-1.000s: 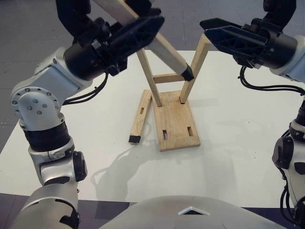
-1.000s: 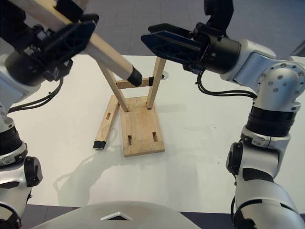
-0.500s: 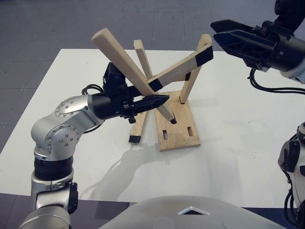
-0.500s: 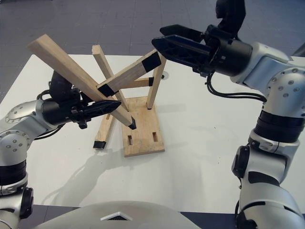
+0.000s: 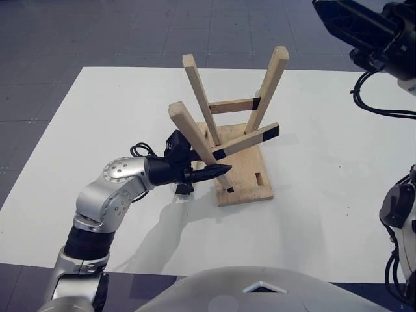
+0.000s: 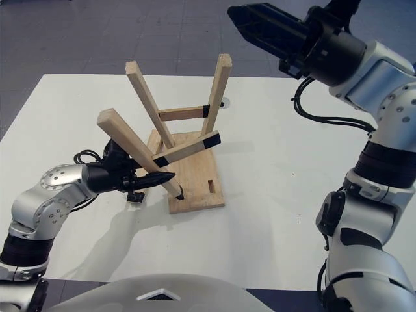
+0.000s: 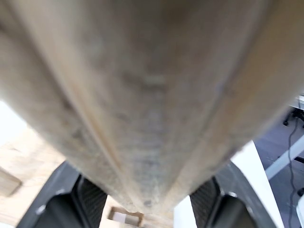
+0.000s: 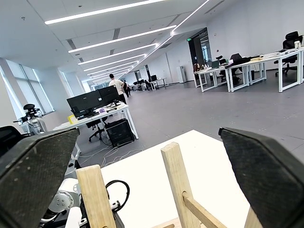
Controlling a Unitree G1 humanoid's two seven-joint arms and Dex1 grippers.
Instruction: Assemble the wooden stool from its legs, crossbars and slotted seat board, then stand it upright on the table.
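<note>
Seat board point(image 5: 250, 166) lies flat mid-table point(image 5: 325, 195), two legs point(image 5: 198, 97) and a crossbar point(image 5: 231, 105) standing at its far end. Left gripper point(image 5: 218, 171) clamps a third leg point(image 5: 185, 127), tip at a near slot. Right gripper point(image 6: 244, 16) gapes wide over the far right corner. Wood looks stiff and light; grip mid-leg.

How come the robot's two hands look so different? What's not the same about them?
The left gripper is shut on a tilted wooden leg; the right gripper is open and empty. The left gripper is low by the seat board; the right gripper is high over the table. Both are black with two fingers.
</note>
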